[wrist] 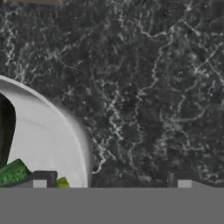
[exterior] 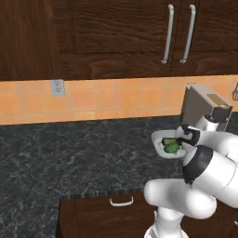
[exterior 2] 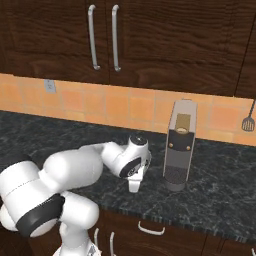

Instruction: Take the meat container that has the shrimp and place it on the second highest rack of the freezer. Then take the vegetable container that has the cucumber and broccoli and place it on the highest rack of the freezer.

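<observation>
We see a dark speckled table (exterior: 69, 148) running below an orange tiled wall (exterior: 102, 100) that carries a grey socket (exterior: 58, 87), with dark wooden cabinets (exterior: 107, 32) above, two of whose doors bear long metal handles (exterior: 168, 35). A grey coffee machine (exterior 2: 180, 145) stands on the table just beside the arm's wrist, and a slotted spatula (exterior 2: 248, 121) hangs on the tiles at the far right of the right base view. The bowl (exterior: 161, 138) is a white rounded rectangle with a thick rim; inside it we make out the dark green cucumber (exterior: 169, 141) and the brighter, lumpy broccoli (exterior: 173, 148), which lie touching. The bowl sits on the table in front of the coffee machine, partly hidden by the arm in the left base view. In the hand view the gripper (wrist: 112, 181) points down with its jaws spread wide and the bowl's rim between them; one fingertip (wrist: 40, 180) stands over the inside of the bowl, the other over bare table.
</observation>
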